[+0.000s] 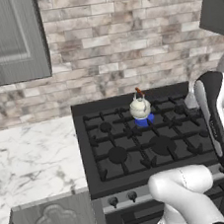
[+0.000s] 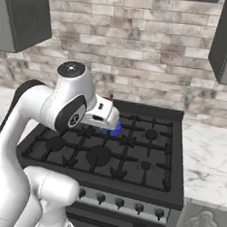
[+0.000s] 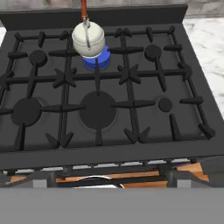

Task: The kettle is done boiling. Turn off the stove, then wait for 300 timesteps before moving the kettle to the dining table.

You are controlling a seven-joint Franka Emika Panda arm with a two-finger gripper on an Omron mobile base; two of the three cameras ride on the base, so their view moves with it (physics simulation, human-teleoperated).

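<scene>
Brick-walled kitchen, marble counter [image 1: 35, 158] left of range. Gripper jaws spread wide, gripping nothing, poised over front edge of stove [image 3: 109, 109]. Farther back, kettle [image 3: 88, 39] upright on rear centre burner, blue flame [image 3: 97, 60] under it. Knobs [image 2: 120, 202] along steel front panel.

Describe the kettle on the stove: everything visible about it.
The kettle is small, round and cream-white with a glossy, enamel-like look. It has a lid with a small knob and a thin arched handle tipped in red-orange. It stands upright on the grate over a rear burner of the stove, near the middle of the back row. A blue flame shows under its base. Only the grate touches it.
</scene>
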